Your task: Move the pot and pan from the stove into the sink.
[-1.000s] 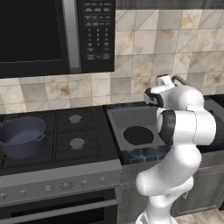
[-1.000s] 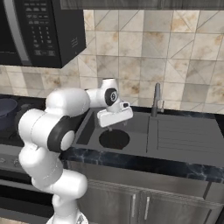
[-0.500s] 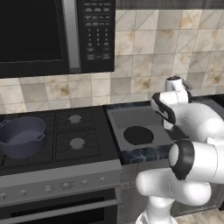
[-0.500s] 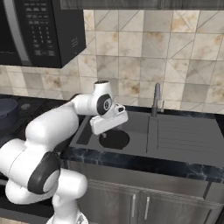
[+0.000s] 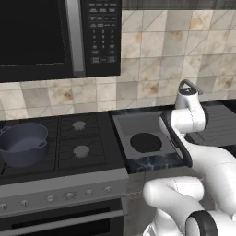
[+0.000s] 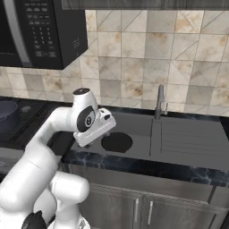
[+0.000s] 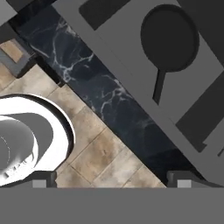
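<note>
The blue-grey pot [image 5: 23, 144] stands on the front left burner of the stove [image 5: 80, 138], far left of my arm. Its edge also shows in the right base view, pot [image 6: 7, 116]. The black pan [image 5: 145, 143] lies flat in the grey sink [image 5: 123, 125], its thin handle pointing at the near rim. From the hand, the pan [image 7: 169, 37] sits in the sink [image 7: 109, 33]. My gripper [image 7: 113, 178] is open and holds nothing. It hangs over the counter's front edge, left of the pan, gripper [image 6: 86, 144].
Dark marbled countertop [image 7: 98, 94] rims the basin, with beige floor tiles [image 7: 103, 153] below its front edge. A gooseneck faucet [image 6: 159, 100] rises behind the sink, and a ribbed drainboard [image 6: 188, 138] lies to its right. The microwave [image 5: 60, 37] hangs above the stove.
My hand has drawn back from above the sink to the counter's front edge, lower and further left. The jaws stay open. Pan and pot have not moved.
</note>
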You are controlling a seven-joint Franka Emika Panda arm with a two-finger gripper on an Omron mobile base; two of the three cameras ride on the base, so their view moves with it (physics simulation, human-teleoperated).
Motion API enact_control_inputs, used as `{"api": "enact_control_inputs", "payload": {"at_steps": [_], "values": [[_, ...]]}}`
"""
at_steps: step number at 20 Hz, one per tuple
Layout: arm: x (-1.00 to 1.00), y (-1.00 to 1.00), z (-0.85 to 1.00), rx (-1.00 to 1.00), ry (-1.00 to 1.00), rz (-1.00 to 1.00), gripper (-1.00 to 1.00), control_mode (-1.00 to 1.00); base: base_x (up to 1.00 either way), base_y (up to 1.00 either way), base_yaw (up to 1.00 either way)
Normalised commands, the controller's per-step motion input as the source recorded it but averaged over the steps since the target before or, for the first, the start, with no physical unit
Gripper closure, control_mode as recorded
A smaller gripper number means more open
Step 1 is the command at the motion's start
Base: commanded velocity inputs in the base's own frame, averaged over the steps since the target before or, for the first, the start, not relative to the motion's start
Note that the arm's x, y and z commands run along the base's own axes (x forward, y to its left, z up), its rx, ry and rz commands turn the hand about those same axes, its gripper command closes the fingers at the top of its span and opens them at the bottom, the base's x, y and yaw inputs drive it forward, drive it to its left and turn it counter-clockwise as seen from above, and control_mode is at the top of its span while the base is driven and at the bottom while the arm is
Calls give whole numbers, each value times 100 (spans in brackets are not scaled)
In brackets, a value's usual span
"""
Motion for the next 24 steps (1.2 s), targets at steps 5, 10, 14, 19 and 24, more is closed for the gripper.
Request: {"api": "enact_control_inputs", "payload": {"at_steps": [5,10,14,19,24], "values": [[-58,45,46,0,-14,3,-100,-100,0,0,0],[-66,42,47,0,-20,2,-100,-100,0,0,0],[-55,35,52,0,-20,0,-100,-100,0,0,0],[-15,2,16,1,-11,2,-100,-100,0,0,0],[0,0,0,0,0,0,-100,-100,0,0,0]]}}
